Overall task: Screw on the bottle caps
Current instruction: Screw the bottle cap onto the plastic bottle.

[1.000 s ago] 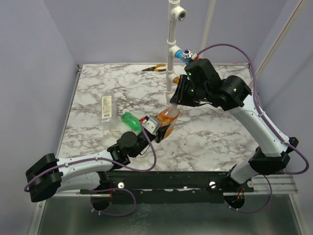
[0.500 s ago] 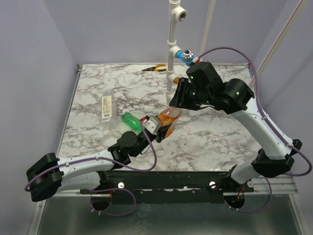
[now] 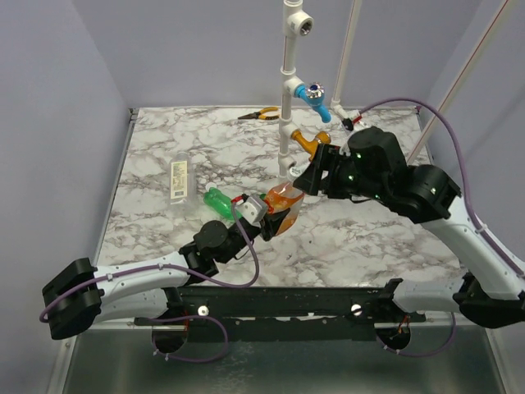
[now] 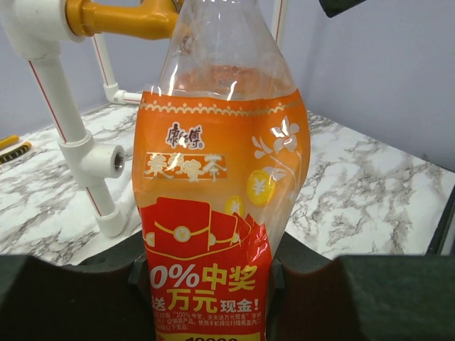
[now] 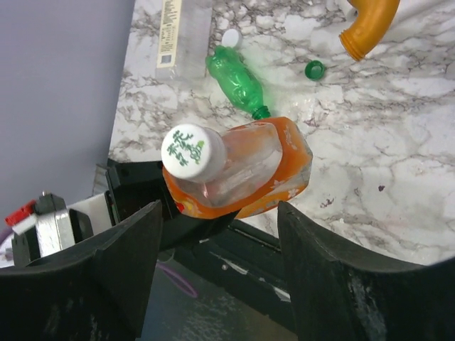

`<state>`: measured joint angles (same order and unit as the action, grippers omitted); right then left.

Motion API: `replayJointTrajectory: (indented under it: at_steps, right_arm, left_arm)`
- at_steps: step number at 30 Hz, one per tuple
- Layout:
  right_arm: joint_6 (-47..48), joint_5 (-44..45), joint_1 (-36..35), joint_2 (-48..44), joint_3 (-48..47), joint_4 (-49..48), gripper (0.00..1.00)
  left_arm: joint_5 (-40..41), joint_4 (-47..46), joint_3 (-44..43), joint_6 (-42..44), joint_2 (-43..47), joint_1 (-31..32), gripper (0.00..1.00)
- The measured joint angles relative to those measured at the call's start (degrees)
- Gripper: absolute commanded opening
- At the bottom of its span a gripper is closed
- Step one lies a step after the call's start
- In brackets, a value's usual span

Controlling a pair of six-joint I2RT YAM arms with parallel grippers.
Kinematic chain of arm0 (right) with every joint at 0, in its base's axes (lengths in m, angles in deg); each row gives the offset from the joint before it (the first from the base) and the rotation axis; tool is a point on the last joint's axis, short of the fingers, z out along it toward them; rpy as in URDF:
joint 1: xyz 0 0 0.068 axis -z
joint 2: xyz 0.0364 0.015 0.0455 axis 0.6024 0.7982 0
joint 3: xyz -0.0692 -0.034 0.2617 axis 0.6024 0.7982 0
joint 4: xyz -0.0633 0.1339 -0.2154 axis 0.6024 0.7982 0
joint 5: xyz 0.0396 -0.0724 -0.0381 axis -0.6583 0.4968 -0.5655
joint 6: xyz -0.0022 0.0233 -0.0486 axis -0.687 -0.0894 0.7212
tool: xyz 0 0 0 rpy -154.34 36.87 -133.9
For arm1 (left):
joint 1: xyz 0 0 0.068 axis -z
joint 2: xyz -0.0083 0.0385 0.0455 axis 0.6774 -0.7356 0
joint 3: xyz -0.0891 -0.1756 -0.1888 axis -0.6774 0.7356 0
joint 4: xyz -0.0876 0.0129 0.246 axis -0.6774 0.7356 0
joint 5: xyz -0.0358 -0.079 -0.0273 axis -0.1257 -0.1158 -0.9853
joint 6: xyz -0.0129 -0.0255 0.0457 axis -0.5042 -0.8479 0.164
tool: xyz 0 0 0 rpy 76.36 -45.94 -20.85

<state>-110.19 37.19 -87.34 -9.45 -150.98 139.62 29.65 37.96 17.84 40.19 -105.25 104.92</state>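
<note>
My left gripper (image 3: pixel 264 223) (image 4: pixel 206 291) is shut on the lower body of the wide orange bottle (image 3: pixel 283 199) (image 4: pixel 213 177) and holds it tilted above the table. A white cap with green print (image 5: pixel 192 150) sits on its neck. My right gripper (image 3: pixel 306 180) (image 5: pixel 219 217) stands open just right of that cap, touching nothing. The slim green bottle (image 3: pixel 220 199) (image 5: pixel 238 82) lies on its side with a bare neck. A dark green cap (image 5: pixel 314 69) lies loose to its right. A small white cap (image 5: pixel 230 38) lies beside the clear labelled bottle (image 3: pixel 179 179) (image 5: pixel 178 35).
The white pipe frame (image 3: pixel 287 82) (image 4: pixel 64 106) rises behind the bottle, with a blue tap (image 3: pixel 314 94) and an orange tap (image 3: pixel 305 141) (image 5: pixel 370 25) (image 4: pixel 128 18). Pliers (image 3: pixel 258 115) lie at the table's back edge. The table's front rail (image 3: pixel 279 300) runs below the bottle.
My right gripper has opened, let go of the orange bottle's top and drawn back to the right. The left gripper and the bottle have hardly moved.
</note>
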Motion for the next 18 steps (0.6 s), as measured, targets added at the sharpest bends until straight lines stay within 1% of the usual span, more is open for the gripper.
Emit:
replayJointTrajectory:
  at_steps: [3,6,11,18]
  right_arm:
    - [2.7,0.0,0.0,-7.1,8.2,-6.9,0.69]
    - [5.2,-0.1,0.0,-10.5,11.6,-12.7,0.69]
    - [9.6,-0.4,-0.1,-11.8,14.2,-21.3,0.68]
    - [15.1,-0.9,-0.4,-11.5,14.9,-26.9,0.68]
  left_arm:
    - [-1.5,0.0,0.1,-1.2,0.7,0.0,0.00]
    - [-2.8,0.0,0.1,-2.4,1.1,0.0,0.00]
    - [-4.8,0.0,0.1,-4.0,1.2,0.0,0.00]
    - [-7.6,0.0,0.1,-6.5,1.4,0.0,0.00]
